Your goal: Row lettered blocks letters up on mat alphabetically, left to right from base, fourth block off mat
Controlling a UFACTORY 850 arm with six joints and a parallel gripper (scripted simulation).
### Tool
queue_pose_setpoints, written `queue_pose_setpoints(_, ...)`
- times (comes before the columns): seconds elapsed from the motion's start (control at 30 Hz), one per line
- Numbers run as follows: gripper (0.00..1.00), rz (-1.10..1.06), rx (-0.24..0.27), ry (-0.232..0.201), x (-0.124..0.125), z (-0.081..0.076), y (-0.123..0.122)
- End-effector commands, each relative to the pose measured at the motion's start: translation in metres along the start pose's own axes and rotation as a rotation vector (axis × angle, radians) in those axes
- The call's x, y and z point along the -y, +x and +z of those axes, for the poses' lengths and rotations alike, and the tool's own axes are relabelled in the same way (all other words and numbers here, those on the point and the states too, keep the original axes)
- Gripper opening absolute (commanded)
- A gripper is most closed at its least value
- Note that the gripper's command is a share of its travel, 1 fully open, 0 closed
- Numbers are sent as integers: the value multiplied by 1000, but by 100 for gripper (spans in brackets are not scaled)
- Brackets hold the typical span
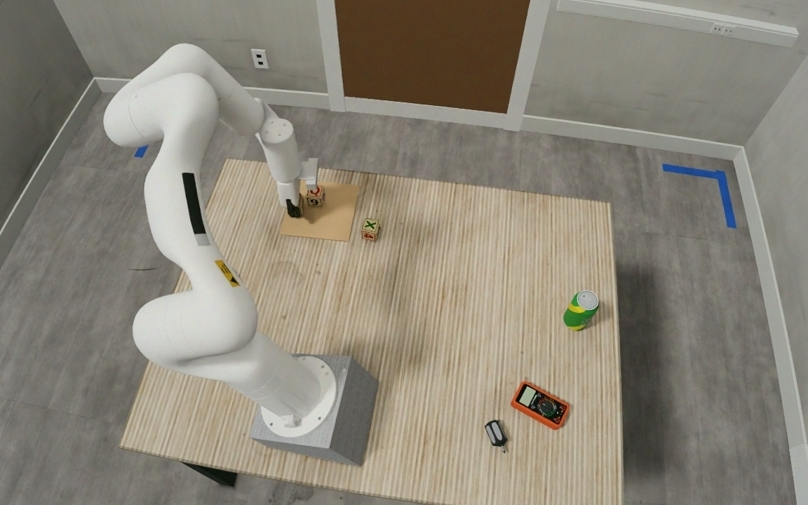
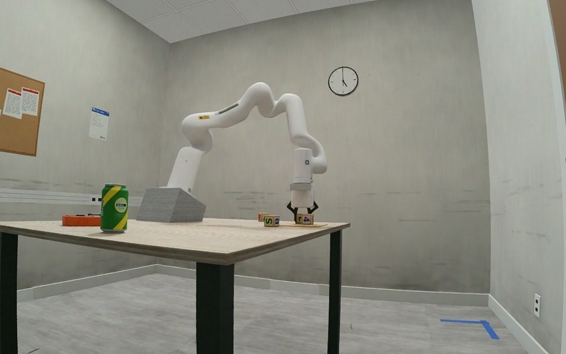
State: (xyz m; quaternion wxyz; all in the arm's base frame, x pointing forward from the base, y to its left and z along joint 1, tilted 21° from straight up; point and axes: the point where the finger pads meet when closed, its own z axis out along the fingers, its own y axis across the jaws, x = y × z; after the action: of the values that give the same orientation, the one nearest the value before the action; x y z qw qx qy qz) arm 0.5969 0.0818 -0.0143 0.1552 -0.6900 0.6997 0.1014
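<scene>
A tan mat [image 1: 322, 212] lies at the table's far left part. My gripper [image 1: 294, 208] points straight down over the mat's left part and is shut on a block that its fingers mostly hide; I cannot read that block's top. A block with a red letter on top and a 9 on its side [image 1: 315, 196] stands on the mat right beside the gripper. A block with a green X on top [image 1: 369, 228] stands on the table just right of the mat. In the side view the gripper [image 2: 302, 212] is low over the mat, and another block [image 2: 262, 216] stands farther back on the table.
A green and yellow can [image 1: 580, 309] stands near the right edge. An orange multimeter [image 1: 539, 404] and a small black object [image 1: 494, 433] lie at the front right. The robot's grey base block [image 1: 319, 408] is at the front.
</scene>
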Motion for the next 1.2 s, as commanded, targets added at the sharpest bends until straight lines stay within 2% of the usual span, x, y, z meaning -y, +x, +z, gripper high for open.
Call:
queue_pose_setpoints(0.0, 44, 0, 0, 2, 1, -1, 0)
queue_pose_setpoints(0.17, 44, 0, 0, 2, 1, -1, 0)
queue_pose_setpoints(0.2, 48, 0, 0, 2, 1, -1, 0)
queue_pose_setpoints(0.27, 48, 0, 0, 2, 1, -1, 0)
queue_pose_setpoints(0.3, 53, 0, 0, 2, 1, -1, 0)
queue_pose_setpoints(0.37, 53, 0, 0, 2, 1, -1, 0)
queue_pose_setpoints(0.4, 57, 0, 0, 2, 1, -1, 0)
queue_pose_setpoints(0.47, 57, 0, 0, 2, 1, -1, 0)
queue_pose_setpoints(0.5, 61, 0, 0, 2, 1, -1, 0)
queue_pose_setpoints(0.57, 61, 0, 0, 2, 1, -1, 0)
queue_pose_setpoints(0.6, 65, 0, 0, 2, 1, -1, 0)
queue_pose_setpoints(1.0, 65, 0, 0, 2, 1, -1, 0)
queue_pose_setpoints(1.17, 65, 0, 0, 2, 1, -8, 0)
